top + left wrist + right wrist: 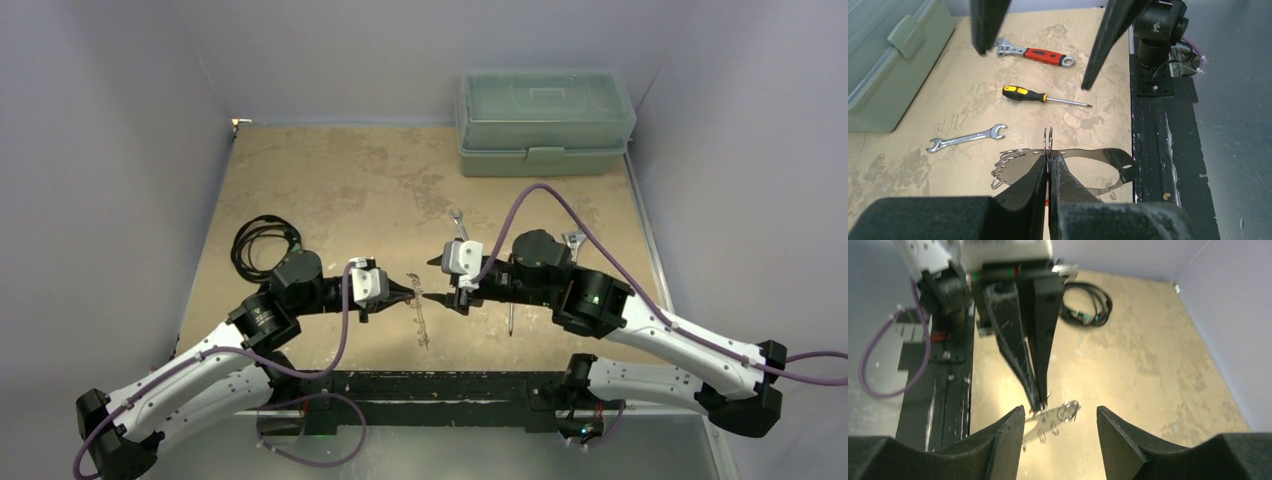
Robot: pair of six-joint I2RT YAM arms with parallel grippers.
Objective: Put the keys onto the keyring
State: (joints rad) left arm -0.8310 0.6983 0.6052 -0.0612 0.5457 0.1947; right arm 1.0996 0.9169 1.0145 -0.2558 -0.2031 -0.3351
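Keyring [1093, 152] hangs at lower centre of the top view, left gripper [1048, 160] clenched on its wire. Small metal rings [1010, 167] fringe the loop below the grip. Right gripper [432, 280] faces it, released, jaws spread on nothing. Bench [330, 190] tan, mottled, worn; black strip [430, 385] along the bottom edge. Walls [100, 150] pale lilac. Green toolbox [545, 120] upper right; coiled black cable [262, 240] left.

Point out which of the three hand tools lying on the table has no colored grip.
The open-ended spanner: bare silver metal end to end. The screwdriver has a yellow-and-black handle, the adjustable wrench a red one.
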